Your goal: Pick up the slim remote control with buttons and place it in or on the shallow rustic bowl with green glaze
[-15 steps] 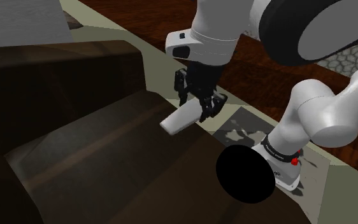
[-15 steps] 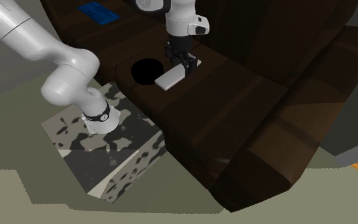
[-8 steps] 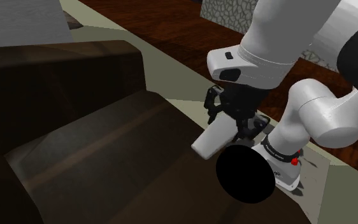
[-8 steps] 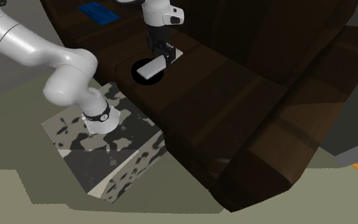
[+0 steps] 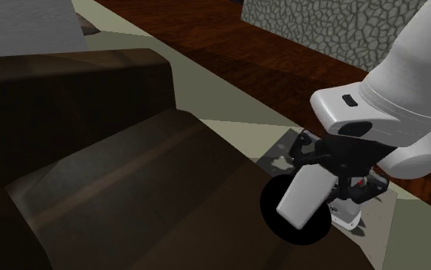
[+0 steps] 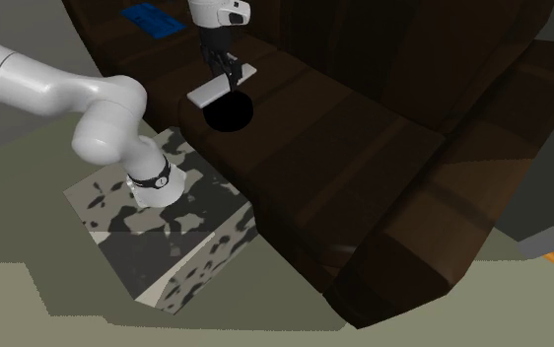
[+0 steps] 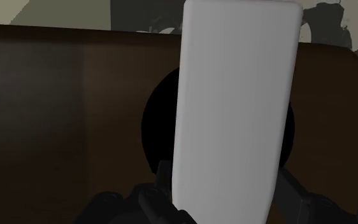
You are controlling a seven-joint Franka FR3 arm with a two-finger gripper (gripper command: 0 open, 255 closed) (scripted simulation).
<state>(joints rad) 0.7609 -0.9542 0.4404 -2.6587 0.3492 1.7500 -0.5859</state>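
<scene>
Gripper (image 5: 335,175) first: in the shoulder view I see its black fingers closed on one end of the white remote (image 5: 306,198), which slants down and toward that view's left. The free end of the remote overlaps the round black bowl (image 5: 271,209). The white wrist comes in from that view's right, close to the camera, with the hand pointing downward beside the stand (image 5: 279,157).

From the second exterior view, the arm rises off the mottled stand, leaves the frame at the top left, and comes back down at the top with the hand nearly vertical. The remote (image 6: 221,87) is held clear of the brown sofa (image 6: 364,148). Its long axis slants across the far rim of the bowl (image 6: 231,113), which sits on the seat just beside the stand.

On the wrist view, both fingers (image 7: 162,184) press the remote's near end. Its length runs straight away from them across the middle of the black disc. I judge the bowl lies directly under the hand, so what's left is a short descent and a release.
</scene>
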